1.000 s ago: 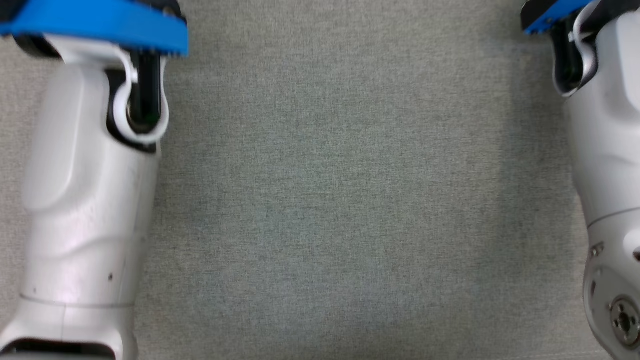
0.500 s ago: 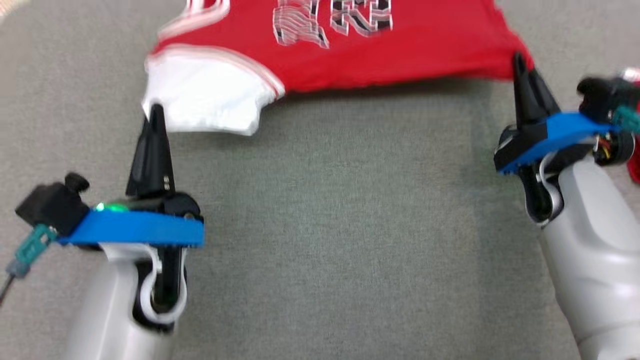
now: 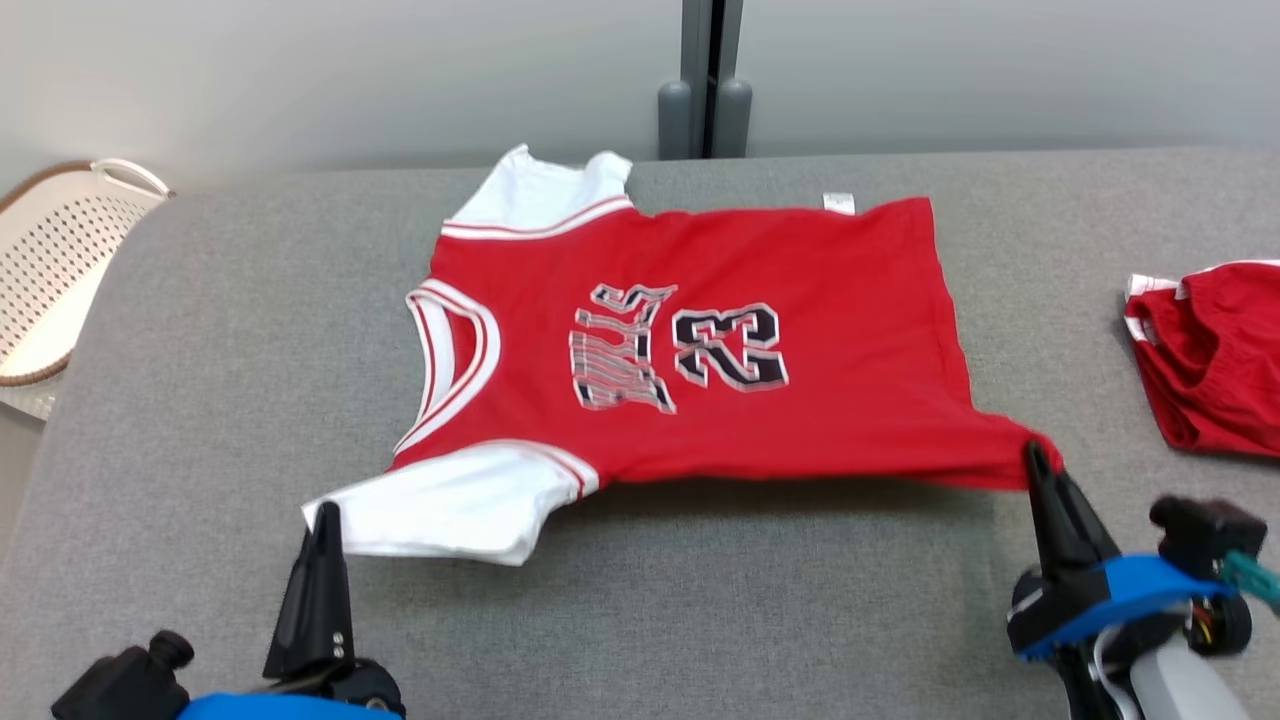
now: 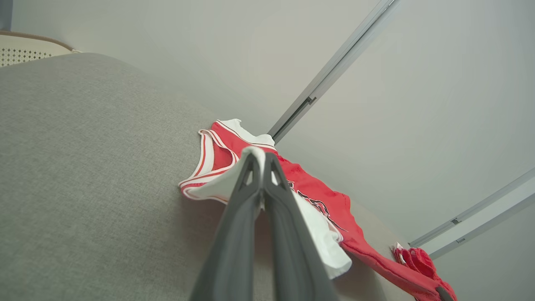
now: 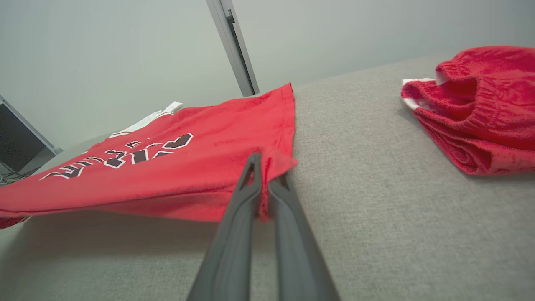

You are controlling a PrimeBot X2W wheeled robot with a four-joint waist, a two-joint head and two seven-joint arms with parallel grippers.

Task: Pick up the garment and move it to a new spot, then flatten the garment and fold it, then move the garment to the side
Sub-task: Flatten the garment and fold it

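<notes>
Covering most of the head view: grey padded surface (image 3: 200, 420), woven texture, with a pale wall (image 3: 300, 70) behind its far edge. A grey upright rail (image 3: 710, 60) runs up the wall at centre, behind the surface.

Jersey (image 3: 800, 330) lies spread face up in the middle of the surface. Red body, white sleeves, white-and-red trim at neck and armholes. Neck opening points toward the robot's left, hem toward its right. Black-and-white lettering and the number 23 on the chest, turned sideways to the camera. Far side lies flat on the surface. Near edge is raised off it between the two grippers, with a shadow underneath.

Second red garment (image 3: 1210, 360), bunched, white trim at one edge. It sits at the robot's right, well apart from the jersey and partly cut off by the frame edge.

Pale perforated basket (image 3: 60, 260) with a brown rim, beyond the left end of the surface.

Left gripper (image 3: 322, 512), near left. Jaws pressed together on the outer edge of the near white sleeve. The left wrist view shows white cloth pinched between the tips.

Right gripper (image 3: 1035, 455), near right. Jaws pressed together on the near hem corner. The right wrist view shows red cloth caught between the fingers, with the corner held clear of the surface.

Small white label (image 3: 838, 202) sticks out from the jersey's far edge, near the hem.
</notes>
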